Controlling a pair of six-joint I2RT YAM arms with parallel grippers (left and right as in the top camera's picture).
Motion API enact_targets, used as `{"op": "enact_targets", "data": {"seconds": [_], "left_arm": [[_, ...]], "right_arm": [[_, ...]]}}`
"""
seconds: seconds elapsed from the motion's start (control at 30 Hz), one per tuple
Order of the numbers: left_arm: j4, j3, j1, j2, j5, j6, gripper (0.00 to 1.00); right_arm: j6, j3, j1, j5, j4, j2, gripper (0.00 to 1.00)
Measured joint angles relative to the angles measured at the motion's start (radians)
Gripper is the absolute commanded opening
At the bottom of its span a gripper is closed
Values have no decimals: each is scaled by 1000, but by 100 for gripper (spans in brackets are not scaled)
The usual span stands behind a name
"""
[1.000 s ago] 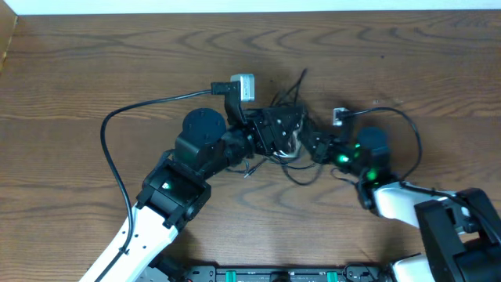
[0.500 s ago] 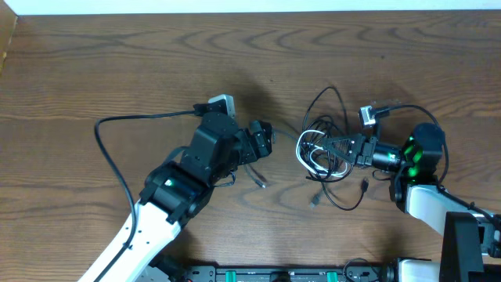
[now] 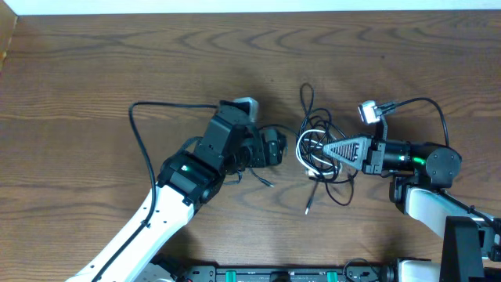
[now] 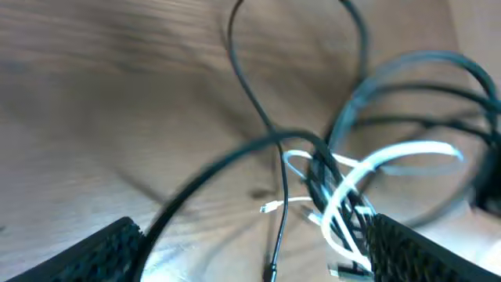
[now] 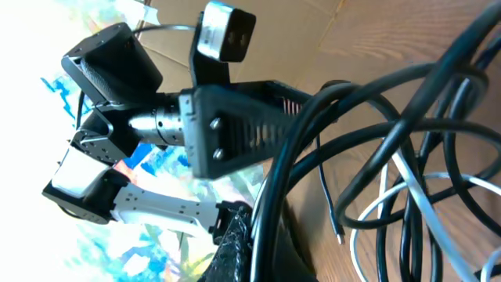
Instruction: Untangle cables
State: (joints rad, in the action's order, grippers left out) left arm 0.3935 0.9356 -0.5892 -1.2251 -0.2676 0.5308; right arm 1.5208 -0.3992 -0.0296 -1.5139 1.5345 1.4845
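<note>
The cables (image 3: 319, 150) form a tangle of thin black and white cords at the table's middle. One black loop reaches up (image 3: 307, 98) and a loose plug end (image 3: 308, 207) trails toward the front. My right gripper (image 3: 335, 150) points left into the tangle and is shut on it. In the right wrist view a black cable (image 5: 313, 149) runs along its finger (image 5: 254, 239). My left gripper (image 3: 272, 147) is open, just left of the tangle. In the left wrist view its fingers (image 4: 258, 262) are spread wide, with black and white cords (image 4: 344, 188) ahead and a thin black plug end (image 4: 273, 262) between them.
The left arm's thick black cable (image 3: 137, 117) loops over the table at the left. The right arm's thick cable (image 3: 434, 106) arcs at the right. A short thin black cord end (image 3: 261, 179) lies below the left gripper. The table's far edge (image 3: 250, 11) runs along the top.
The two grippers were together on the tangle and have pulled apart. The tangle went right with my right gripper. My left gripper let go and now sits open to the left.
</note>
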Motion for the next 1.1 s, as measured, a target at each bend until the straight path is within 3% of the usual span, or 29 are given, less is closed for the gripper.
{"op": "enact_targets", "data": {"seconds": [0.23,0.57,0.7,0.83,0.97,1.1], "left_arm": [[-43,0,0,0,-77,-116,91],[-80,0,50,3,16,-110,91],[-79,0,156,89,23,-86,93],[-80,0,264,291,-22,-78,95],[-68,1,312,455,-64,-79,95],[-15,3,320,544,-75,-79,95]], "right_arm": [[-11,0,8,-33,0,0,1],[-45,0,46,98,-26,0,1],[-190,-23,48,257,-291,-3,1],[-409,-163,61,456,-631,3,1],[-512,-343,95,493,-694,3,1],[-537,-490,139,402,-698,3,1]]}}
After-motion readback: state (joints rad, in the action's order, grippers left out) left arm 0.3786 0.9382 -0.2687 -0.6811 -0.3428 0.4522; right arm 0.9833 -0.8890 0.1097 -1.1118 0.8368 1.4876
